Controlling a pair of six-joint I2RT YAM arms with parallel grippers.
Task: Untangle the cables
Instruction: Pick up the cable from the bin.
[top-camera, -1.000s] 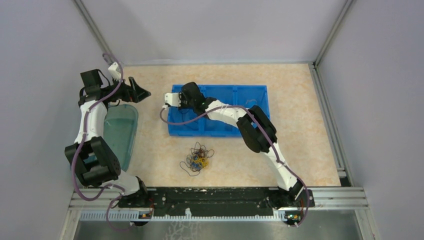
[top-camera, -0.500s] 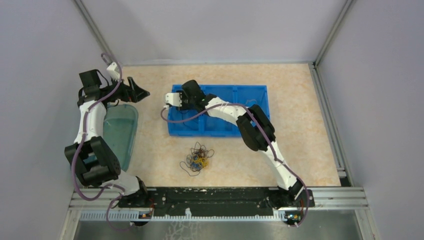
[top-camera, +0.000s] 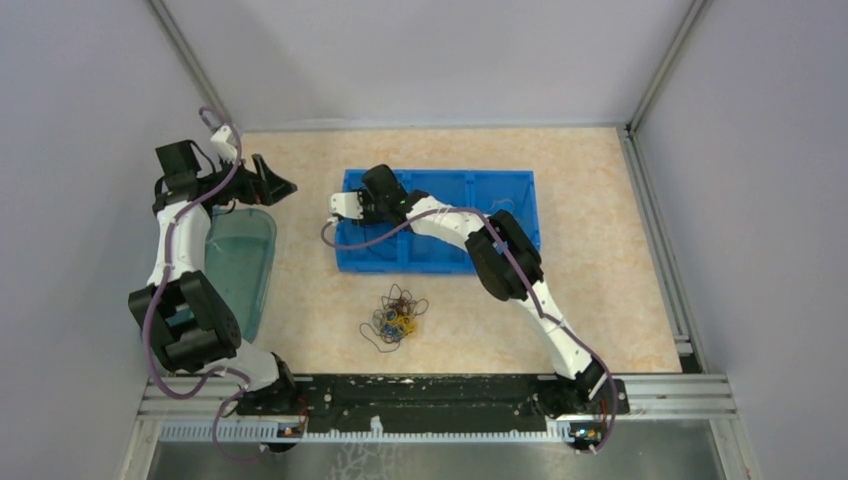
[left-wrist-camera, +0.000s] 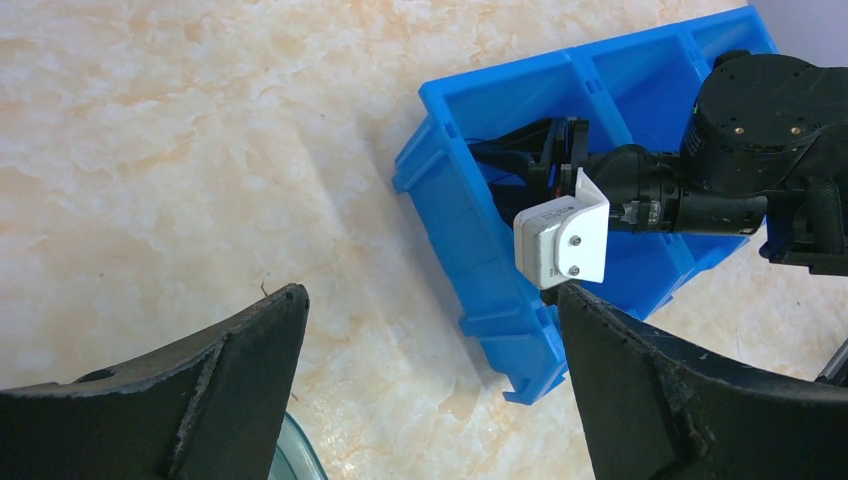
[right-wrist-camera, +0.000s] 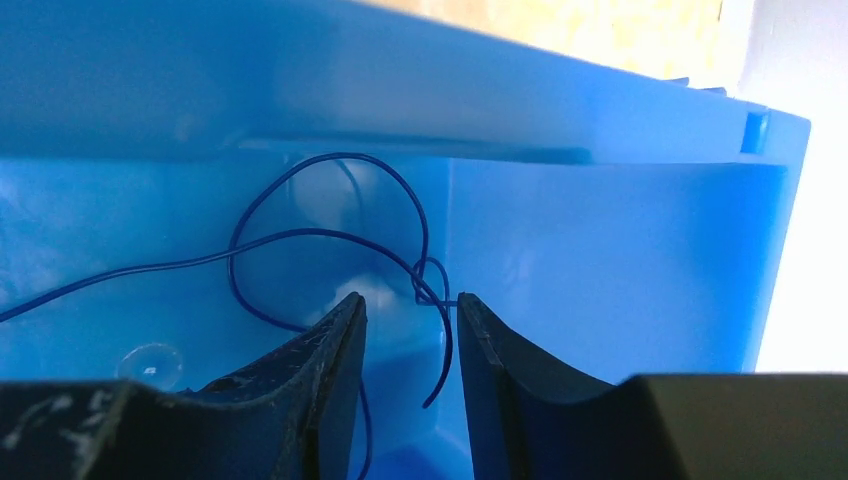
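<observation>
Right fingers (right-wrist-camera: 320, 390) narrowly parted, a blue cable (right-wrist-camera: 300, 232) looping crosswise beyond them; left fingers (left-wrist-camera: 230, 380) spread wide

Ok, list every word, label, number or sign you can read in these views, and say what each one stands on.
None: no readable text shows in any view.
The blue bin has plain walls, the white camera housing shows only two screws, and the table, the green tray and the cables carry no visible markings.
</observation>
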